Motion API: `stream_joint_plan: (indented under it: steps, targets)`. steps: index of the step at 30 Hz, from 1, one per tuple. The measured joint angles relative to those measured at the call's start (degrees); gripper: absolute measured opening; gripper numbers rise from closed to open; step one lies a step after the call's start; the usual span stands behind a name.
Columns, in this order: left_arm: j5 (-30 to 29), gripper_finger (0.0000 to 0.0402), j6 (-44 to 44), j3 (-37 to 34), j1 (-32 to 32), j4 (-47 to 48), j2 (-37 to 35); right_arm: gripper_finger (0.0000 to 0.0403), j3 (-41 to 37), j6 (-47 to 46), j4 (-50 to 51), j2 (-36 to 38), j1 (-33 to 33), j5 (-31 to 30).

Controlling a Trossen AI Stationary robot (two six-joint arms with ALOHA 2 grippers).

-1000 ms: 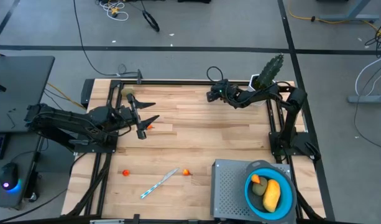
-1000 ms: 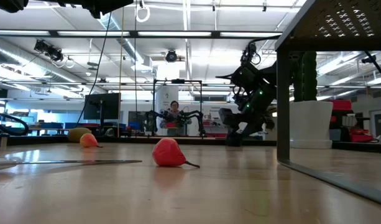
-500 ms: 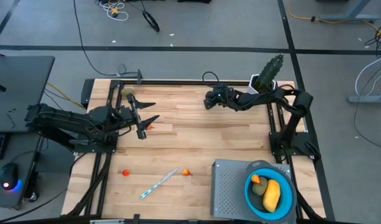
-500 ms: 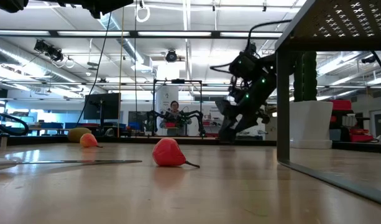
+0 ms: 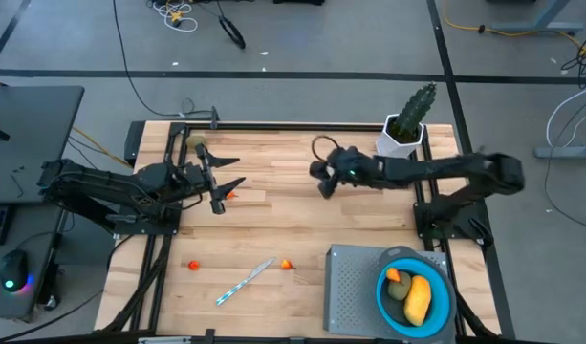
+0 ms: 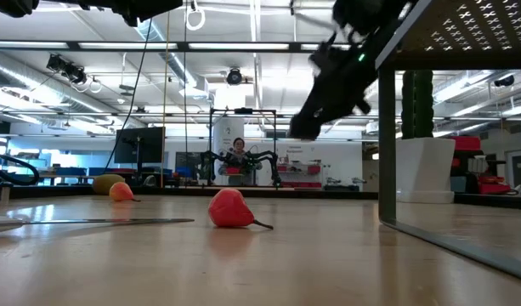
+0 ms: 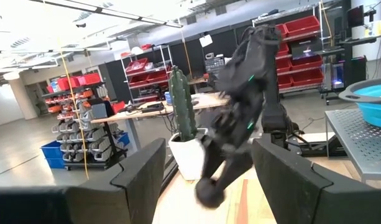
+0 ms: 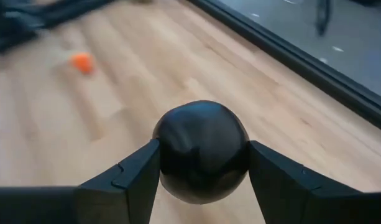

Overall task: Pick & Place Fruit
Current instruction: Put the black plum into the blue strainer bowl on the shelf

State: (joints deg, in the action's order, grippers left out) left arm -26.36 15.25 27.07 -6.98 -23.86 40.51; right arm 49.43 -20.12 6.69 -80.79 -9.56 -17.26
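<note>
The black ball (image 8: pixel 201 151) is grasped between the fingers of the right gripper (image 5: pixel 323 179), held above the table's (image 5: pixel 312 229) far middle. Being round, it could be squeezed out and rolled away. The left gripper (image 5: pixel 219 179), fingers spread, is parked at far left.

Bright even ceiling strip lighting, soft faint shadows on the table (image 5: pixel 302 229), right arm (image 7: pixel 240 124) motion-blurred, black ball (image 8: pixel 201 151) sharp with dull sheen, far table edge soft
</note>
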Motion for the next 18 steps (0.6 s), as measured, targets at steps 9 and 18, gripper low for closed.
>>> stream_joint_plan:
  steps: [9,18]
  targets:
    - [0.01,0.0248,-0.75,0.00,0.02,-0.07,0.00,0.0227,0.00,5.64,15.47,18.05,10.65,10.44]
    - [0.01,0.0248,-0.92,0.01,0.02,-0.08,-0.02,0.0227,0.00,3.04,15.33,29.55,16.05,11.83]
